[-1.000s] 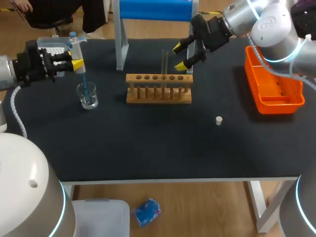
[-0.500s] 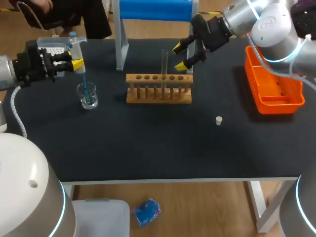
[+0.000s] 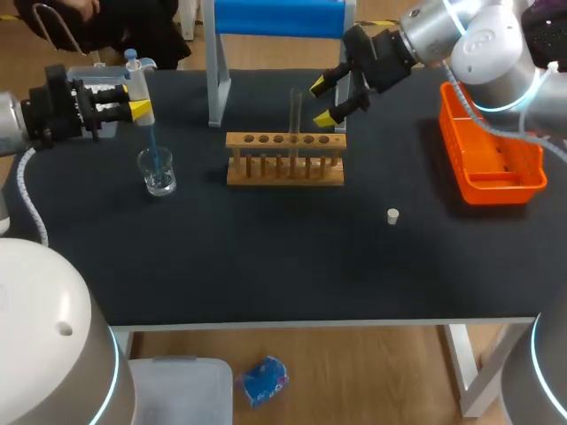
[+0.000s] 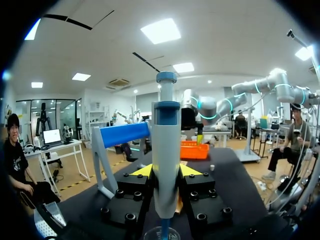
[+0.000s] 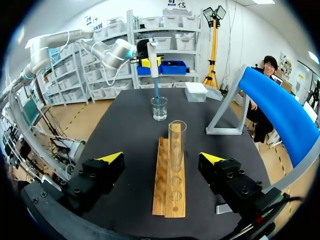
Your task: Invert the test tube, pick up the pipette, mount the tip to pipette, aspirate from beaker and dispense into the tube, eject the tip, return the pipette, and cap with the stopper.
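The wooden rack [image 3: 284, 159] sits in the middle of the black table [image 3: 266, 266], and everything else is easiest to place from it. The test tube [image 3: 295, 111] stands upright, mouth up, in one of the rack's middle holes; the right wrist view shows the test tube [image 5: 176, 145] clear and rising from the rack [image 5: 170, 180]. The right gripper [image 3: 326, 100] hovers behind the rack's right end with its fingers spread wide and nothing in them. From its own camera the right gripper [image 5: 161, 157] has the tube ahead of it, in line with the gap between its fingers and touched by neither. Well to the left of the rack, the left gripper [image 3: 139, 111] is clenched on the body of the pipette [image 3: 135, 84], which hangs upright. The pipette's blue tip [image 3: 154, 150] reaches down into the glass beaker [image 3: 158, 173], which stands to the left of the rack. The left wrist view shows the left gripper [image 4: 165, 170] with both yellow tips pressed to either side of the pipette [image 4: 165, 150], the beaker's rim [image 4: 161, 233] just under it. The small white stopper [image 3: 392, 216] lies in front of the rack's right end, well apart from it. An orange basket [image 3: 492, 150] sits far to the right of the rack, a blue-topped stand [image 3: 275, 18] rises just behind it, and a tip box [image 3: 93, 81] lies behind and far to its left.
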Robot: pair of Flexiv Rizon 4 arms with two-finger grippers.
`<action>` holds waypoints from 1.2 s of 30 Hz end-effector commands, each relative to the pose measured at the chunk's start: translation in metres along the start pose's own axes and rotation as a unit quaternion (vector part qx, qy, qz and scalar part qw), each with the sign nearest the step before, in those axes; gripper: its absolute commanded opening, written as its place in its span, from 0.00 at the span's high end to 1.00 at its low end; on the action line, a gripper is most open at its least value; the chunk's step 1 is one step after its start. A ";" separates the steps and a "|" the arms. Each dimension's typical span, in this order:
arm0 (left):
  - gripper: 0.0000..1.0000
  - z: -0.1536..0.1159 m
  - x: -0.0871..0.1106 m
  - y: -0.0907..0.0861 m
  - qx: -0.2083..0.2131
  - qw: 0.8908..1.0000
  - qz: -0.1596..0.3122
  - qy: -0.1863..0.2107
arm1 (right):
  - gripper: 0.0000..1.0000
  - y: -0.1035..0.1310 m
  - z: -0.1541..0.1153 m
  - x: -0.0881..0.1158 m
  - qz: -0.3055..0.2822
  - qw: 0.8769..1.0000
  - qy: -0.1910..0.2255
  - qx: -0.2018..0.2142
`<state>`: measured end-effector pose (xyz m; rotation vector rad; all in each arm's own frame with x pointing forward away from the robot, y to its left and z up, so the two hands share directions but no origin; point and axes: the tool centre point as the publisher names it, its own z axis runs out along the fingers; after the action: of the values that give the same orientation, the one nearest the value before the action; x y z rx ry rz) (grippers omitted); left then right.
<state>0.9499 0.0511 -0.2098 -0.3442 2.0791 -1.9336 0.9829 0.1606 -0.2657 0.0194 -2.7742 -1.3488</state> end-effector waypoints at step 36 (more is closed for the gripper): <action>1.00 -0.003 0.001 -0.057 -0.016 1.000 0.010 0.006 | 0.00 0.000 0.000 -0.001 0.000 1.000 0.002 0.001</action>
<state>0.9500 0.0493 -0.1663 -0.3088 2.0957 -1.9181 0.9829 0.1605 -0.2657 0.0195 -2.7741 -1.3486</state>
